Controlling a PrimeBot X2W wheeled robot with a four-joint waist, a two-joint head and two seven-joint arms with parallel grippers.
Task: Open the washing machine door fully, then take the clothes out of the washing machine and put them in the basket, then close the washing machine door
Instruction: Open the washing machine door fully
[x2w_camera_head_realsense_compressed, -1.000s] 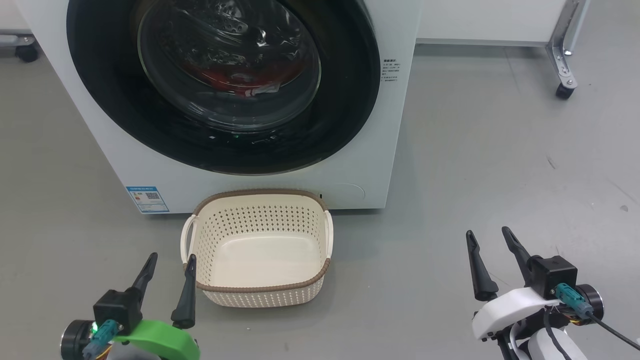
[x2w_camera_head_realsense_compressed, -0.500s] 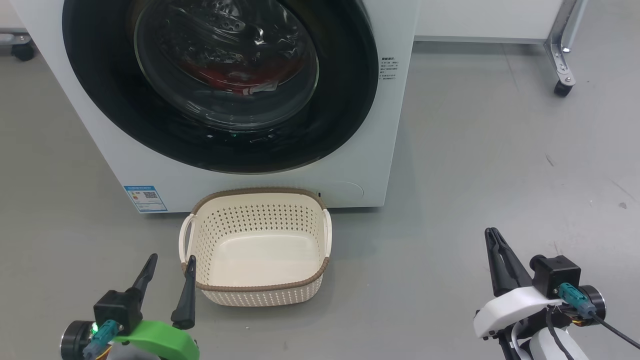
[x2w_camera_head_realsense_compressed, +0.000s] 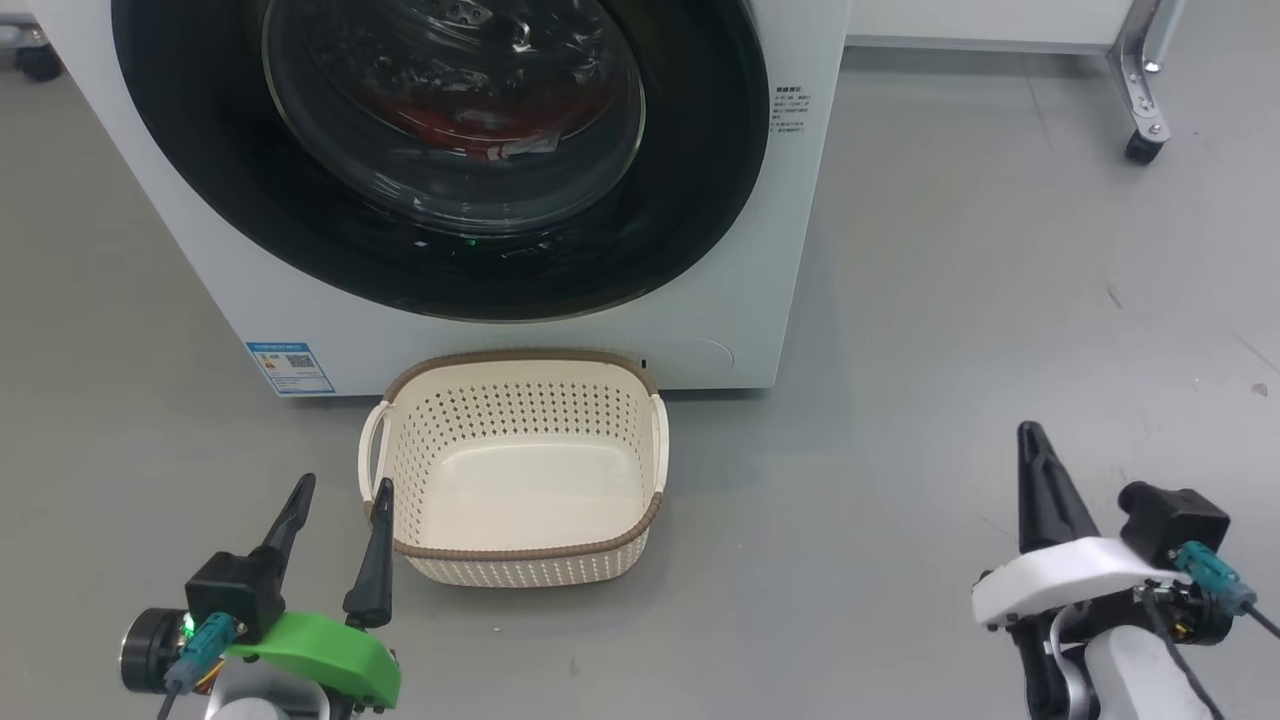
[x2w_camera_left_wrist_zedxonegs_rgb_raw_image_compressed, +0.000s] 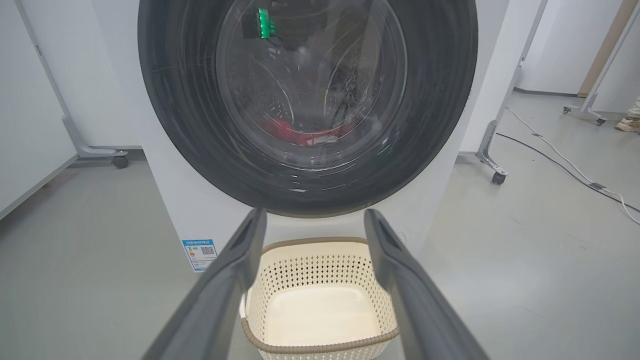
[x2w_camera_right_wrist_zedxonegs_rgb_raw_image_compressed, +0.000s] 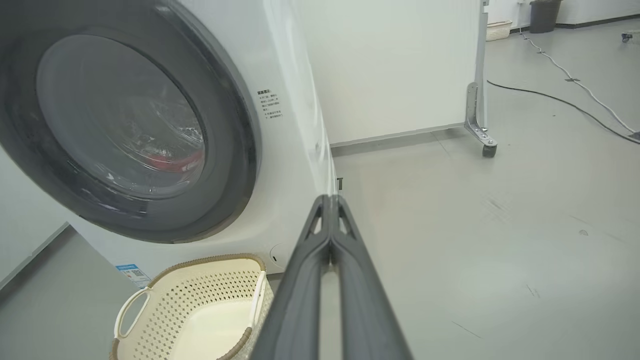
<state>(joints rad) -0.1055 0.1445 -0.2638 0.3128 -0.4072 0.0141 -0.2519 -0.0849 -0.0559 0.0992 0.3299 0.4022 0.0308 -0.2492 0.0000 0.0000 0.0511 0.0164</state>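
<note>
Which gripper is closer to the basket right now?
The left. The left gripper, open, sits beside the left front corner of the basket, close to its rim. The right gripper, shut, is far off to the basket's right, above the floor.

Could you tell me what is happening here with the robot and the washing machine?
Nothing is being handled yet. The robot faces the washing machine, whose door is shut, with the red clothes visible through its glass. The empty basket stands on the floor just in front of the machine. The left tool hangs open beside the basket; the right tool is shut on nothing, off to the right.
</note>
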